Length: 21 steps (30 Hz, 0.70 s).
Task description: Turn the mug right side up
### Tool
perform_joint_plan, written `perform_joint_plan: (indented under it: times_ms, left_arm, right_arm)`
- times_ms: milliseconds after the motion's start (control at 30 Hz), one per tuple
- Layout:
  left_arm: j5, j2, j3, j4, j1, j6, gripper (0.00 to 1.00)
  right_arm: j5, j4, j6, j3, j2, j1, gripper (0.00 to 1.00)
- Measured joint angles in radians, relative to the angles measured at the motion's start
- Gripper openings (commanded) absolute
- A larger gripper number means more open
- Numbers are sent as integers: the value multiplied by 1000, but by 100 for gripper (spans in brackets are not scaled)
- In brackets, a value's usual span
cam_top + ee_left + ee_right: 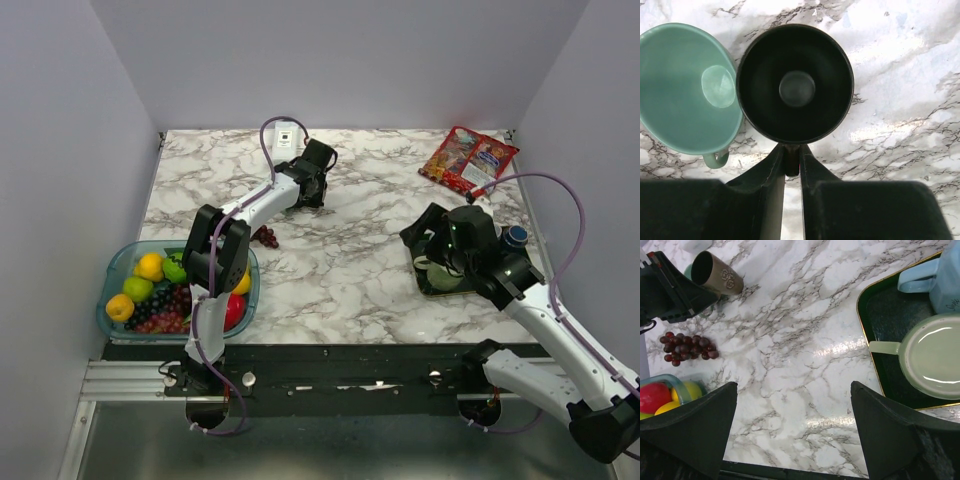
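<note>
On the far side of the tabletop [370,200], you see your left gripper [792,155] clamped on the handle [791,162] of the dark mug [795,85], which is tilted just beside a green cup [685,90], while your right gripper [794,390] stands wide apart.

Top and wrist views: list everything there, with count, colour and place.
brown mug: one, dark inside, far centre, tilted, in the left gripper
teal mug: one, beside the brown mug
tray: one, black, gold rim, right side
pale green mug: one, on the tray
light blue mug: one, on the tray
loose grapes: one bunch, dark red, mid-left
bowl: one, clear teal, near left
fruit: several, mixed colours, in the bowl
snack packet: one, red, far right corner
white item: one, far edge; unidentifiable
table: one, white marble
left gripper: one, black, shut on the brown mug's handle
right gripper: one, black, open above the tray's edge
</note>
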Motion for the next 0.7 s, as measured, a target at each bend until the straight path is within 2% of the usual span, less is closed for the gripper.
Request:
perform_joint_plan:
  times_ms: [67,167,200,300,400,533,700]
  left_arm:
    - [0,0,-6,14,0,1,26]
    - [0,0,-17,32,0,5,45]
    - [0,0,-20,35,0,2,57]
    - [2,0,-34,43,0,2,69]
    - [2,-9,-60,48,0,-2,77]
    - [11,-69,-119,44,0,-7,81]
    - [43,-250,-164,36,-5,-6,88]
  right_arm:
    - [0,-9,7,0,0,0,100]
    - [1,-23,18,0,0,0,100]
    - [1,-29,21,0,0,0,100]
    - [1,-50,29,0,0,0,100]
    - [10,-77,37,2,3,0,100]
    - [54,-137,64,14,21,0,100]
    - [135,-232,144,17,69,0,100]
